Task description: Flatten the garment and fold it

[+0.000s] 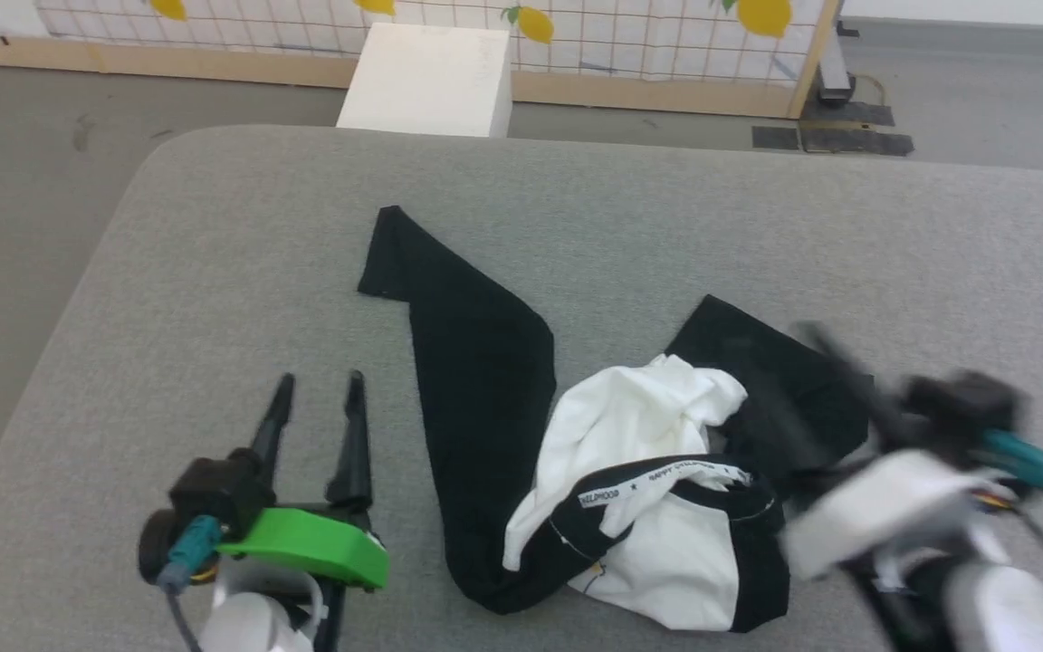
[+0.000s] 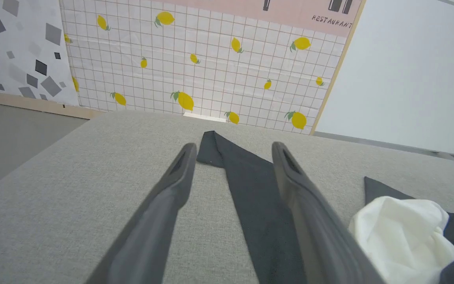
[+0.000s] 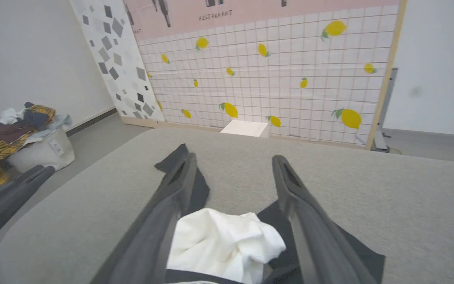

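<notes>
1. Grey woven cloth covers the counter. Behind it stands a gridded panel printed with lemons, with a white box at its foot.
2. On the near half of the counter, right of centre, lies the garment. It is not yet flat: the white body is heaped on itself, and one black sleeve runs away towards the far side. The other sleeve is spread behind the heap.
3. Hovering well above the counter, the left tool has its fingers wide apart and nothing in them. The long sleeve lies on the cloth beyond and between them, untouched.
4. Above the heap, the right tool also has its fingers spread and grips nothing. The white bunch sits below the gap unpinched. In the head view this tool is blurred, so its exact place there is unclear.
5. Risks, as I judge them:
   - A pinch into the middle of the heap would likely take several layers at once and lift a knot rather than an edge.
   - The neckband is turned over the body, so a pull on it could twist the shirt further.
   - The garment sits close to the near edge, and a drag towards the robot might slide it off.
   - Pulling the long sleeve alone could haul the heap along instead of opening it.
6. Writing: "RESTAURANT" reads on the pink strip above the grid. The neckband carries small dark lettering on a white strip, too fine to read with certainty.
</notes>
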